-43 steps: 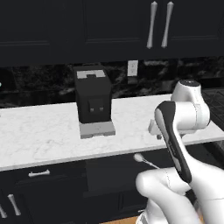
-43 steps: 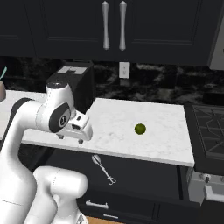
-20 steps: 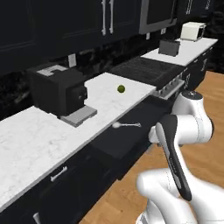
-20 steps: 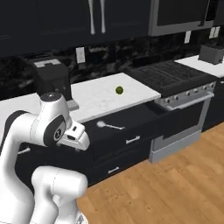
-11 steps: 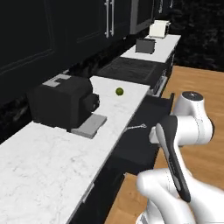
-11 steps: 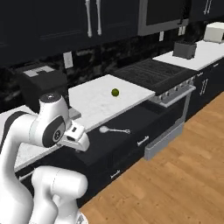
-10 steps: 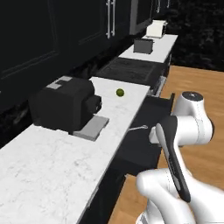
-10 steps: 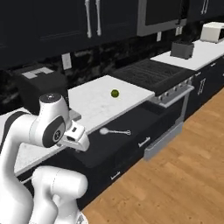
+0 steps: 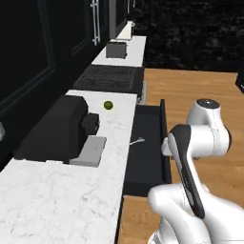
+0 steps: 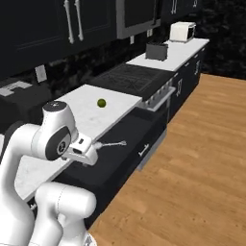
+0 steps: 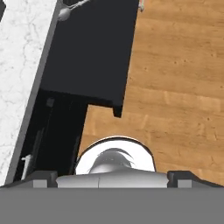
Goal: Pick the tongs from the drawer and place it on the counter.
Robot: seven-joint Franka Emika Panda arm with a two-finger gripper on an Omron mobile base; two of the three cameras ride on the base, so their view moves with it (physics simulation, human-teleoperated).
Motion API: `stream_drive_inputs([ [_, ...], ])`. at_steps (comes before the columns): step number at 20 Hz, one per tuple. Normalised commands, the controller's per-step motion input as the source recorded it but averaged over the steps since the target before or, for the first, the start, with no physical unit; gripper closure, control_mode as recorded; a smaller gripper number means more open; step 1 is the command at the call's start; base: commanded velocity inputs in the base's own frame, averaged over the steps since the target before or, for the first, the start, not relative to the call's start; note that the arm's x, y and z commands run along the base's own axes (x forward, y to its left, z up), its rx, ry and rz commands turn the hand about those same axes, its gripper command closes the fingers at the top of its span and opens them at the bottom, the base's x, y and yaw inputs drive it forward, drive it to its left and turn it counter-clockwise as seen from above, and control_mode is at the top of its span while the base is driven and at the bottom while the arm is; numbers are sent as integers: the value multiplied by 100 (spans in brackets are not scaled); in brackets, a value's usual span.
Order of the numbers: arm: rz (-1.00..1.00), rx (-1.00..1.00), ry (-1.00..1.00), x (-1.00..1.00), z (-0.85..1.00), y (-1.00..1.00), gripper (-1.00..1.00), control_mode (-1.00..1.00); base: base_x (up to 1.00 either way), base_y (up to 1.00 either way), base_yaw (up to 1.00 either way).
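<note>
The drawer (image 9: 147, 162) (image 10: 137, 129) stands pulled out from under the counter (image 9: 57, 200) (image 10: 86, 113), its inside flat and black. The tongs (image 9: 138, 141) (image 10: 111, 143), thin and silver, lie in the drawer near the counter's edge. In the hand view the tongs (image 11: 70, 9) show at the top, by the white counter (image 11: 22, 65) and the drawer (image 11: 96, 52). My gripper (image 10: 84, 155) (image 11: 112, 177) hangs beside the drawer, well short of the tongs, pointing down. Its fingertips (image 11: 43, 176) stand wide apart with nothing between them, so it is open.
A black coffee machine (image 9: 57, 131) stands on the counter, with a small green ball (image 9: 108, 105) (image 10: 101, 103) farther along. Beyond come the stovetop (image 9: 112, 76) (image 10: 129, 74) and a toaster (image 9: 116, 49). Wooden floor (image 10: 192, 168) spreads beside the drawer.
The whole picture has swung round as the base turned, so the counter now runs away lengthwise. The arm keeps its folded pose and the tongs still lie in the drawer.
</note>
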Motion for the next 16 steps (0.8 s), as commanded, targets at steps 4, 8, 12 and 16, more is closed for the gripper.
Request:
stream_drive_inputs([
  [4,0,0,0,0,0,0,-100,100,48,12,-50],
  [8,0,0,0,0,0,0,-100,100,3,70,-31],
  [12,-14,-1,1,91,-16,33,-100,-100,0,0,0],
  [16,1,7,12,100,-13,-43,-100,-100,0,0,0],
])
